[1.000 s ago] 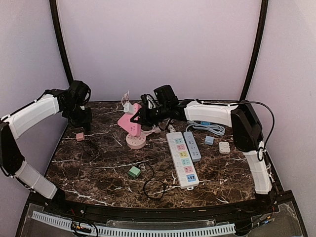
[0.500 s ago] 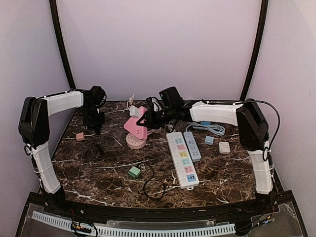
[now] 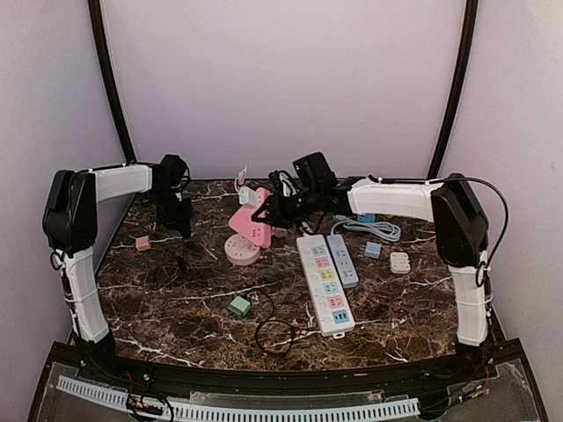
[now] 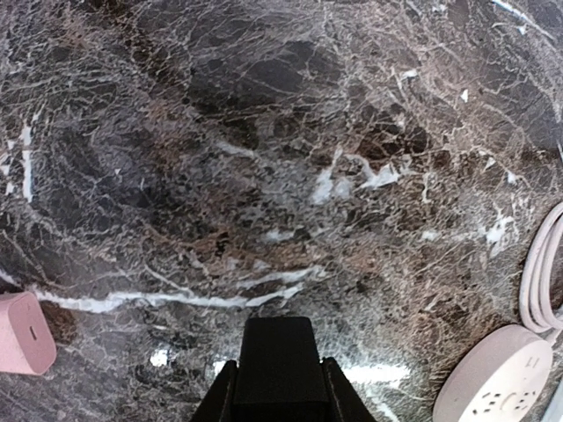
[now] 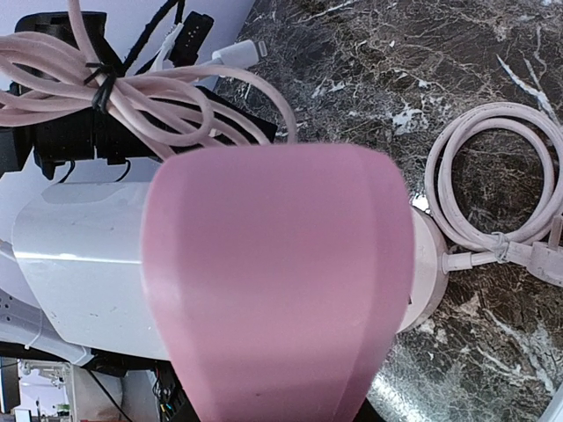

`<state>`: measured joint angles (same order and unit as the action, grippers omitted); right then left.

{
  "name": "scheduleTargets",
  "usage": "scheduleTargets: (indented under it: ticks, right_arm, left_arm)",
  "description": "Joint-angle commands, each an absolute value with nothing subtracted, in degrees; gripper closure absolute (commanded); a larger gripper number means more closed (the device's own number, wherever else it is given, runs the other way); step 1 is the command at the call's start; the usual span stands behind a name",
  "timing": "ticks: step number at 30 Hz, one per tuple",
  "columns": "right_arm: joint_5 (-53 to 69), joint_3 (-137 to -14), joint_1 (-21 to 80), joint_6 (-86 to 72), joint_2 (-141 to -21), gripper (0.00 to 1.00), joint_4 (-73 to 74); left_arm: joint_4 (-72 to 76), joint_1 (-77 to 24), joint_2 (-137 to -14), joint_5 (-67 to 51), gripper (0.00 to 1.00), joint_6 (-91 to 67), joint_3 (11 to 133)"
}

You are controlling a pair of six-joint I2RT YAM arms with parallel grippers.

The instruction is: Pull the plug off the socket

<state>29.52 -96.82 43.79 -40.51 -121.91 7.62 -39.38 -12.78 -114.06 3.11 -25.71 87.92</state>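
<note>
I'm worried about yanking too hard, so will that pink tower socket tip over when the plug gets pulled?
Probably not: the pink tower socket is held up off the table by the right gripper. Its hard-looking plastic body should stay stiff. The white plug sits near its top, so a pull there likely gets leverage.

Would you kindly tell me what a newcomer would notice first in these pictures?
The pink socket tower is held above the rear centre of the marble table, a white plug at its upper end and the right end effector gripping it. Nearer the arms lies a long white power strip with coloured outlets.
</note>
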Motion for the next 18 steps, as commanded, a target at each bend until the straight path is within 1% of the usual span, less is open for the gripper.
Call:
scheduleTargets:
  ticks: [1,8,10,12,13,14,15,16,18]
  right_arm:
    - [30.28,-96.59,43.42,-39.45,-119.10,1.00,4.52]
    - [30.50,-96.90,43.31,-39.42,-119.28,1.00,4.79]
    - [30.56,-97.01,43.31,-39.39,-119.40,1.00,4.83]
    - [30.59,-97.03,43.29,-39.42,-119.39,1.00,4.86]
    - [30.59,-97.03,43.31,-39.42,-119.48,1.00,4.86]
    - [30.52,-97.11,43.33,-39.34,-119.48,1.00,4.97]
    - [30.50,-97.18,43.31,-39.25,-119.49,1.00,5.04]
    - [30.42,-97.20,43.33,-39.22,-119.49,1.00,5.06]
    - [30.45,-97.27,43.33,-39.20,-119.61,1.00,5.09]
  left_arm:
    - [-34.14,-9.97,-113.08,-6.19,0.85,-26.51,85.00]
    - [-29.65,-7.20,-112.93,-14.03,0.79,-27.35,81.17]
    - [-29.13,-6.70,-112.75,-15.05,0.74,-27.48,80.52]
    - [-28.94,-6.17,-112.41,-15.30,0.68,-27.51,79.97]
    - [-28.92,-6.07,-112.08,-15.18,0.61,-27.51,79.80]
    - [-28.88,-5.85,-111.85,-15.11,0.58,-27.44,79.45]
    - [-28.71,-5.78,-111.46,-15.00,0.52,-27.39,79.10]
    - [-28.68,-5.60,-111.23,-14.89,0.49,-27.30,78.97]
    - [-28.80,-5.42,-110.74,-14.42,0.40,-27.04,78.85]
